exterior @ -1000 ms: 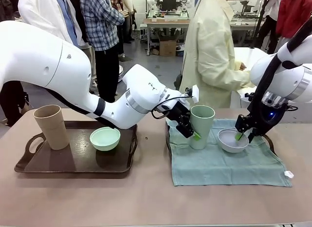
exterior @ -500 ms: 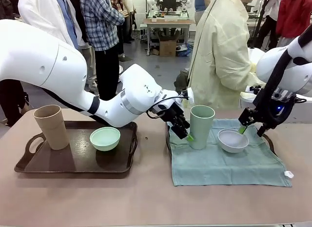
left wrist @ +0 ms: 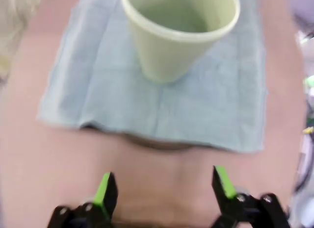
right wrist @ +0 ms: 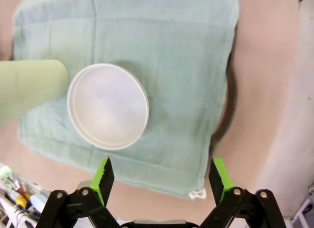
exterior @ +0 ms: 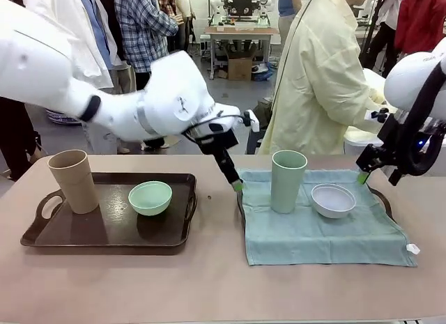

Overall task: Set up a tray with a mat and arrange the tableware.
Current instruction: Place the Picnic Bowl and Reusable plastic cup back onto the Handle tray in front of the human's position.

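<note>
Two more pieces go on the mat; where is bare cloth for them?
The near strip of the mat, in front of the pale green tumbler and whitish bowl, is bare. The far half is crowded: tumbler and bowl stand close, and the right gripper hovers at its right corner.

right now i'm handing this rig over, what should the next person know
Left hand: open, empty, near the mat's left edge.
Right hand: open, empty, above the mat's right side.
Done: mat covers the right tray; green tumbler and white bowl stand on it.
To do: tan tumbler and mint bowl sit on the bare left tray; probably move them to the mat.
</note>
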Controlling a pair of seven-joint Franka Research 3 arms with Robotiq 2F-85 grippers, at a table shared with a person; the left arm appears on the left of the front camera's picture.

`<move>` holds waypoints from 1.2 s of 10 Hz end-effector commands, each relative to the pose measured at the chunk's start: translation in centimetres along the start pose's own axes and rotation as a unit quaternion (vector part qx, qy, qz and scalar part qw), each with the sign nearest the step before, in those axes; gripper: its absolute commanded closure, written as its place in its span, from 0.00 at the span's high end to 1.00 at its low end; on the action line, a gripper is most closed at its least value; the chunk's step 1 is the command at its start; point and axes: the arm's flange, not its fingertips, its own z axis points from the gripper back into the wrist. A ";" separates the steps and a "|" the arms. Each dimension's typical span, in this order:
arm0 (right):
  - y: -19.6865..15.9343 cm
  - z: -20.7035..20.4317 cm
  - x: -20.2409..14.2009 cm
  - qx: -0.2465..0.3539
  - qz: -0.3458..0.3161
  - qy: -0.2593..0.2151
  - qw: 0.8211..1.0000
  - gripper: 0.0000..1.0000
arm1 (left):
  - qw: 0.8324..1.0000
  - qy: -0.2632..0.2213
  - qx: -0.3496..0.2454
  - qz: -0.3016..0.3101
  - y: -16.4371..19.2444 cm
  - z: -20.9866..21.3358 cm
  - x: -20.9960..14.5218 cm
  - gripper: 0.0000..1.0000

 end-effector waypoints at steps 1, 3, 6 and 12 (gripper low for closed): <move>1.6 2.2 -1.2 -0.036 -0.018 -0.002 0.999 1.00 | 0.991 0.079 0.019 0.102 -2.0 3.6 1.6 1.00; 3.2 6.0 -1.7 -0.058 -0.039 -0.006 0.998 1.00 | 0.968 0.097 0.075 0.219 -2.3 6.5 2.4 1.00; 5.2 10.5 -2.5 -0.065 -0.095 0.000 0.993 1.00 | 0.927 0.093 0.127 0.340 -3.1 10.2 5.2 1.00; 5.3 12.0 -3.0 -0.049 -0.099 -0.001 0.994 1.00 | 0.921 0.095 0.141 0.351 -4.1 12.2 5.0 1.00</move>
